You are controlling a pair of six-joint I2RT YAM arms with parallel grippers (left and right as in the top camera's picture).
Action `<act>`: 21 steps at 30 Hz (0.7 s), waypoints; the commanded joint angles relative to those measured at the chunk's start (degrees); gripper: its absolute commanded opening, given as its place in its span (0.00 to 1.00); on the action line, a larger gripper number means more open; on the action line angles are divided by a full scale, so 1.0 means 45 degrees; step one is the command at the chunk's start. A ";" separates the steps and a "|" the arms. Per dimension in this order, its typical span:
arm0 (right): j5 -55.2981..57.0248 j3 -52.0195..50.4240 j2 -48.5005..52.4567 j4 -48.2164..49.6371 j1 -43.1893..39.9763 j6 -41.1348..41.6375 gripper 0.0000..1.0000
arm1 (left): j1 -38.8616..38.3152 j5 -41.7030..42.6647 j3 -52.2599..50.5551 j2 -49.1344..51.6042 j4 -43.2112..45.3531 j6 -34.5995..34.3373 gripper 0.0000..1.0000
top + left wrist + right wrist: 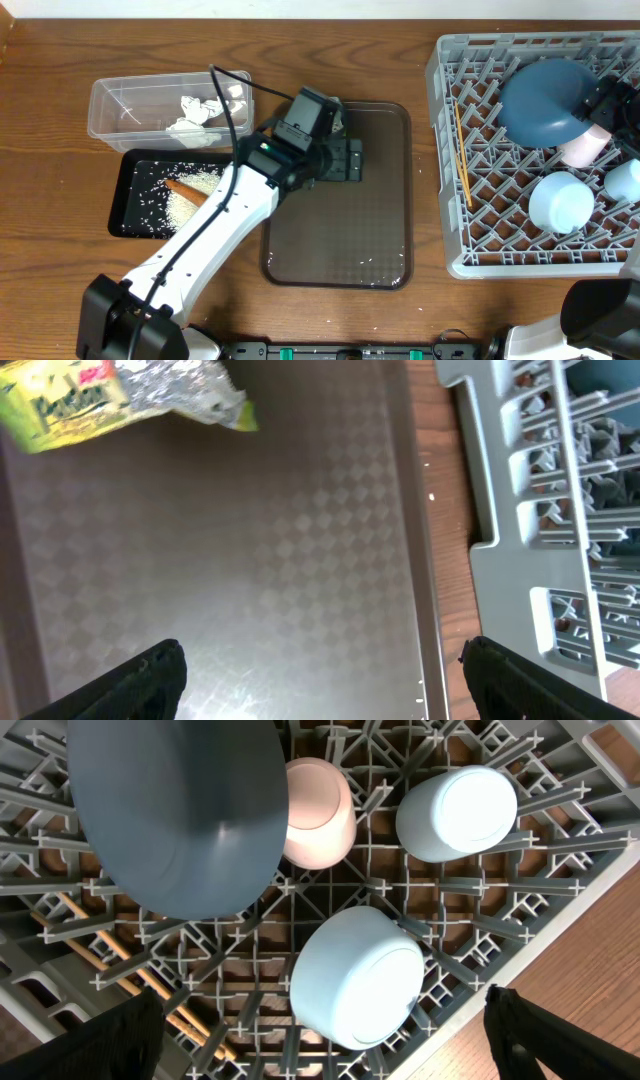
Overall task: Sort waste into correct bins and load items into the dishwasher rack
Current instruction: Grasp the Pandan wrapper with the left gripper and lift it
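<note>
My left gripper (348, 160) (325, 680) is open and empty above the brown serving tray (385, 215). The yellow-green wrapper (110, 395) lies on that tray ahead of the fingers; the arm hides it from overhead. Crumpled tissue (205, 108) lies in the clear tub (110, 105). Rice (190, 205) and the orange stick (185, 189) lie in the black tray (128, 195). In the grey rack (450, 150) sit the upturned dark-blue bowl (545, 100), pink cup (585, 145), light-blue bowl (560, 200), pale-blue cup (625, 180) and chopsticks (462, 155). My right gripper (325, 1040) is open above the light-blue bowl (355, 975).
The rack (560, 560) stands close to the right rim of the serving tray (415, 560), with a strip of wooden table (425, 180) between them. The left arm stretches from the front edge across the black tray's right side.
</note>
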 commanded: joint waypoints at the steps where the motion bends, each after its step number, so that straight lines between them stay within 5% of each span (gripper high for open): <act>1: 0.0005 -0.0024 0.0112 -0.0019 -0.0083 0.0058 0.99 | -0.0359 -0.0554 -0.0141 0.0136 0.0146 0.0112 0.90; 21: 0.0000 -0.0024 0.0112 -0.0019 -0.0083 0.0058 0.99 | -0.0811 -0.2093 -0.0141 0.1379 0.0408 -0.0126 0.90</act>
